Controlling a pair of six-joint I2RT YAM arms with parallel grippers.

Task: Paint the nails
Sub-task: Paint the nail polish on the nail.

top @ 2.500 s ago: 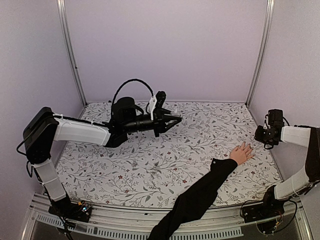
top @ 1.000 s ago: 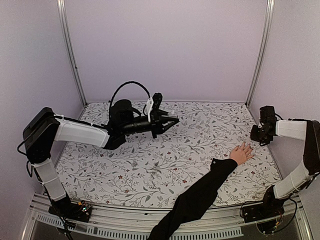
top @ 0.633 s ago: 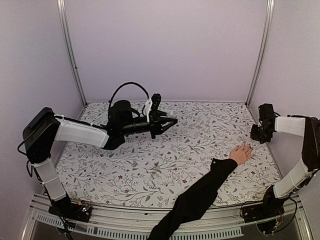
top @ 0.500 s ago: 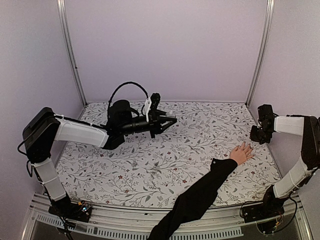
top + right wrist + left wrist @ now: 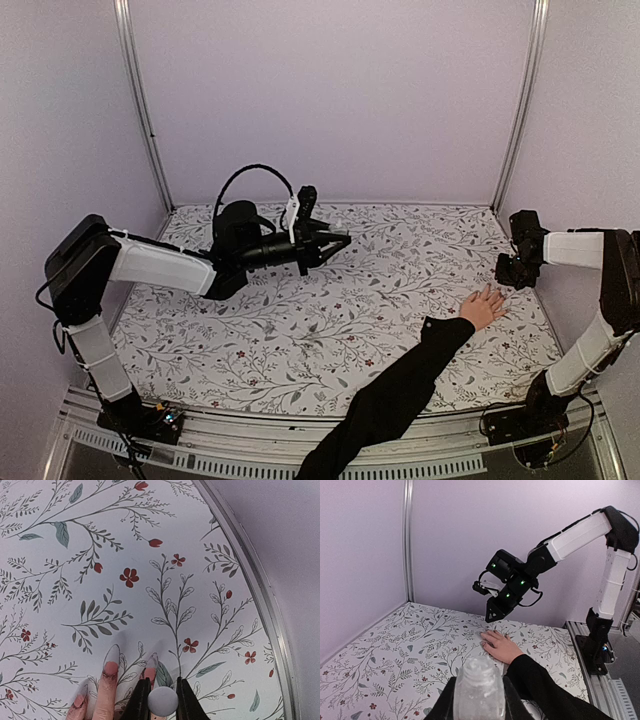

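1. Right gripper pinches a small round pale cap, probably the brush, poised just over the nails for strokes.
2. Left gripper clamps the bottle upright, well apart, likely ready for dipping.

The white floral table cover is showing grey-green leaves and red flowers ahead of the black right gripper; pinkish-red nails are showing just beside it.
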